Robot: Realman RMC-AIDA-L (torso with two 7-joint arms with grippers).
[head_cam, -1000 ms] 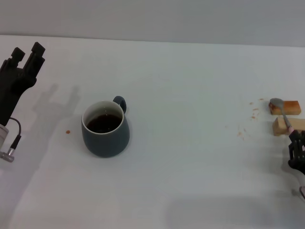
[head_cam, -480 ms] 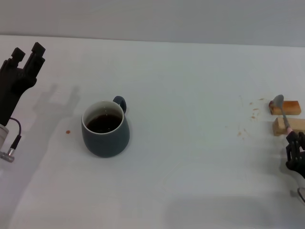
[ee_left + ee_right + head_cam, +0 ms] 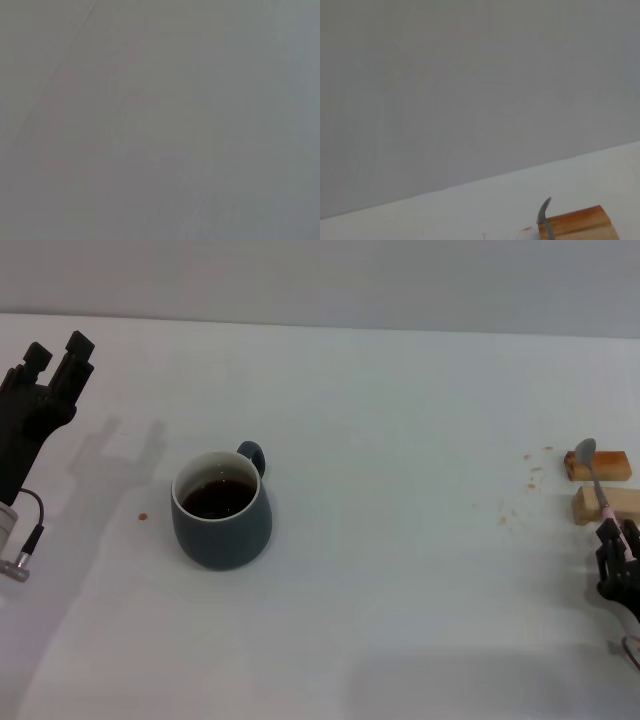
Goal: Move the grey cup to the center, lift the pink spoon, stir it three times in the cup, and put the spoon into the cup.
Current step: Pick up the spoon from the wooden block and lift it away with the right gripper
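Your right gripper [image 3: 618, 552], at 4 o'clock, pinches the pink spoon [image 3: 592, 475]. Lift slowly toward the grey cup [image 3: 221, 508].

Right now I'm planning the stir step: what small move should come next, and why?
Probably raise the right gripper a little: it holds the spoon by its handle, bowl tilted up over the wooden blocks, and the mug stands far toward the left.
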